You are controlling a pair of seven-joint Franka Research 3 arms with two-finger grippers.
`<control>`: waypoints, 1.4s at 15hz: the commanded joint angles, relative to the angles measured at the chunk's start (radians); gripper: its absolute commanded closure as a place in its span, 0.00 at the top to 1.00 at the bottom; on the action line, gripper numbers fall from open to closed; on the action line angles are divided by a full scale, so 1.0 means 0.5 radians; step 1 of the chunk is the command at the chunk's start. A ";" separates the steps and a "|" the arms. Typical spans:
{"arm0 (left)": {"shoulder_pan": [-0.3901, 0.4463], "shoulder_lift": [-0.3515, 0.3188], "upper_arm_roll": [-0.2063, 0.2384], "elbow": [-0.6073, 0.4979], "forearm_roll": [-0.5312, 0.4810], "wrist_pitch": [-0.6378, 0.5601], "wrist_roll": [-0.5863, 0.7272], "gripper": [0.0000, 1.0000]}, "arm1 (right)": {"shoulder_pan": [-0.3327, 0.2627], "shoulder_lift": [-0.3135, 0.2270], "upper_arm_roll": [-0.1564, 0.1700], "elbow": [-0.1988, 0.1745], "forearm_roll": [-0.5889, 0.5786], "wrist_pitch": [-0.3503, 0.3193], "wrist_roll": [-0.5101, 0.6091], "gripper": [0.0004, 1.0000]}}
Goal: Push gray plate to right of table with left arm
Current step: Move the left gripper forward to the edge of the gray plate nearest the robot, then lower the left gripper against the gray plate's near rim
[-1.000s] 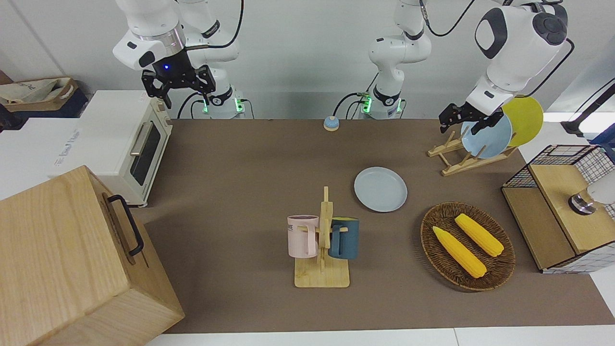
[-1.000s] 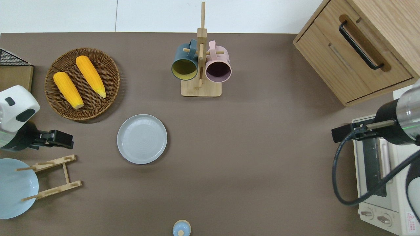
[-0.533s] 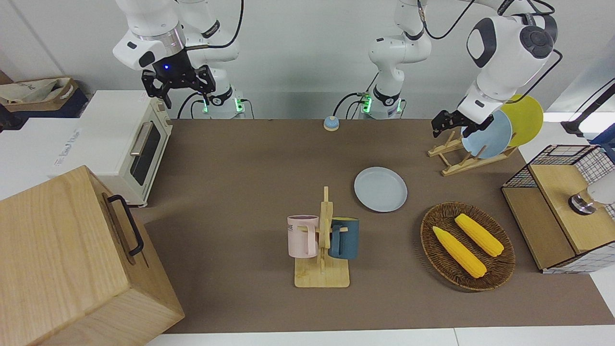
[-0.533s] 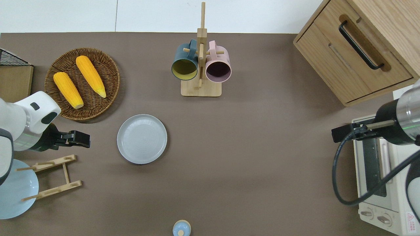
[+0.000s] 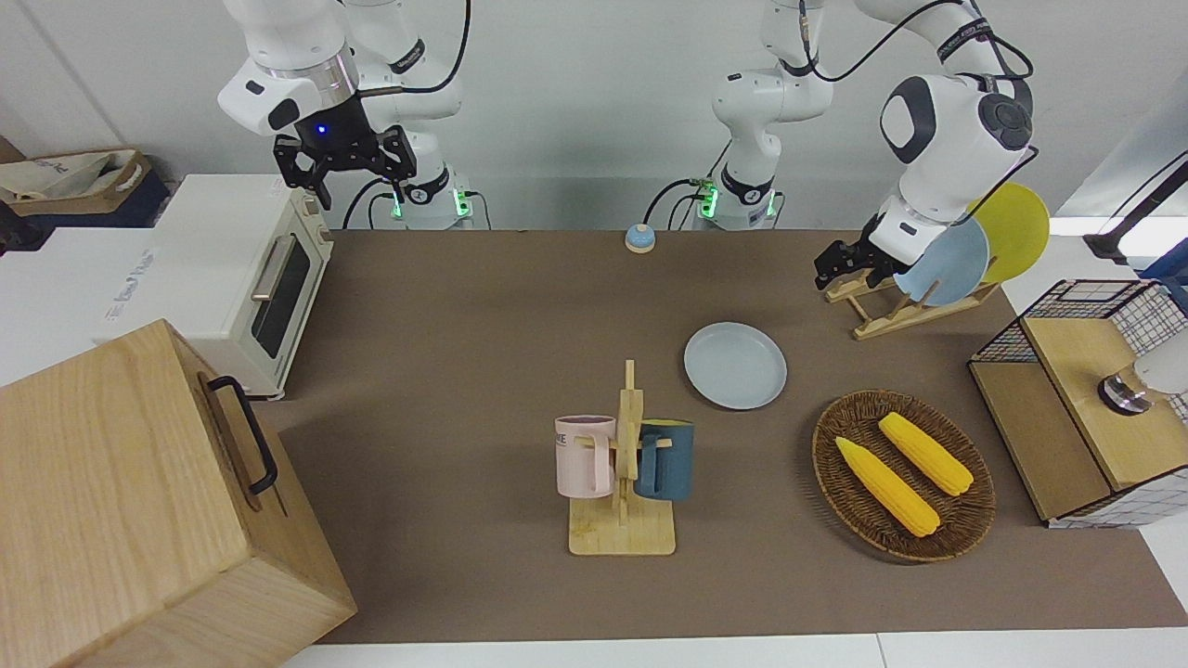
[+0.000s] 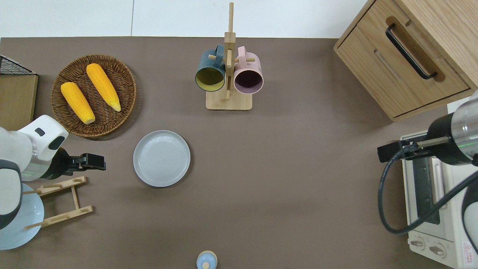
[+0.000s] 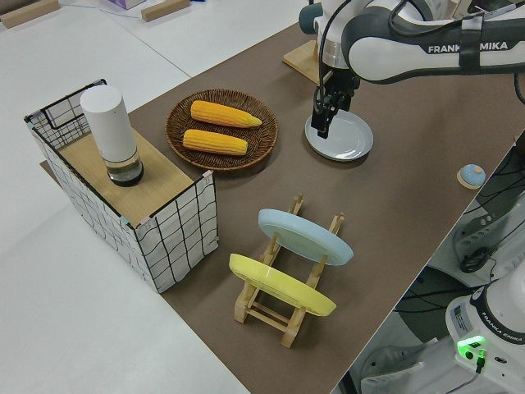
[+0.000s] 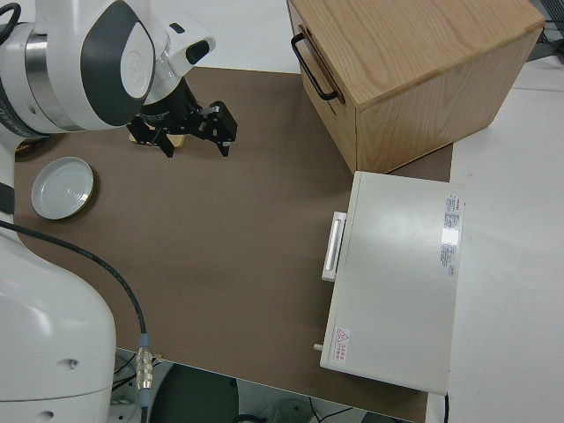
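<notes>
The gray plate lies flat on the brown table, nearer to the robots than the mug rack; it also shows in the overhead view and the left side view. My left gripper is over bare table between the wooden plate rack and the gray plate, on the plate's side toward the left arm's end. It is apart from the plate's rim in the overhead view. It also shows in the front view. My right arm is parked, its gripper open and empty.
A wicker basket with two corn cobs sits close to the plate, farther from the robots. The mug rack holds two mugs. The plate rack holds a sky-blue plate and a yellow plate. A wooden cabinet and a toaster oven stand at the right arm's end.
My left gripper has moved from over the plate rack toward the gray plate and come lower. The plate and the right arm have not moved.
</notes>
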 commanded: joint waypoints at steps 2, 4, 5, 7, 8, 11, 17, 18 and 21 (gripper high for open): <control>-0.029 -0.145 -0.032 -0.372 -0.030 0.364 -0.220 1.00 | -0.040 -0.006 0.027 0.016 0.020 -0.029 0.002 0.98; -0.047 -0.160 -0.066 -0.445 -0.030 0.435 -0.275 1.00 | -0.040 -0.006 0.030 0.016 0.020 -0.029 0.005 0.98; -0.059 -0.157 -0.087 -0.491 -0.030 0.484 -0.300 1.00 | -0.040 -0.006 0.030 0.016 0.020 -0.029 0.002 0.98; -0.062 -0.157 -0.115 -0.571 -0.030 0.582 -0.376 1.00 | -0.040 -0.006 0.030 0.016 0.020 -0.029 0.002 0.98; -0.065 -0.157 -0.136 -0.605 -0.030 0.628 -0.413 1.00 | -0.040 -0.006 0.030 0.016 0.020 -0.029 0.002 0.98; -0.065 -0.142 -0.176 -0.648 -0.030 0.684 -0.472 1.00 | -0.040 -0.006 0.027 0.016 0.020 -0.029 0.005 0.98; -0.087 -0.135 -0.176 -0.826 -0.030 0.932 -0.481 1.00 | -0.040 -0.006 0.027 0.016 0.020 -0.029 0.002 0.98; -0.087 -0.132 -0.176 -0.838 -0.030 0.957 -0.502 1.00 | -0.040 -0.006 0.027 0.016 0.020 -0.029 0.002 0.98; -0.087 -0.102 -0.179 -0.863 -0.030 1.061 -0.567 1.00 | -0.040 -0.006 0.030 0.016 0.020 -0.029 0.005 0.98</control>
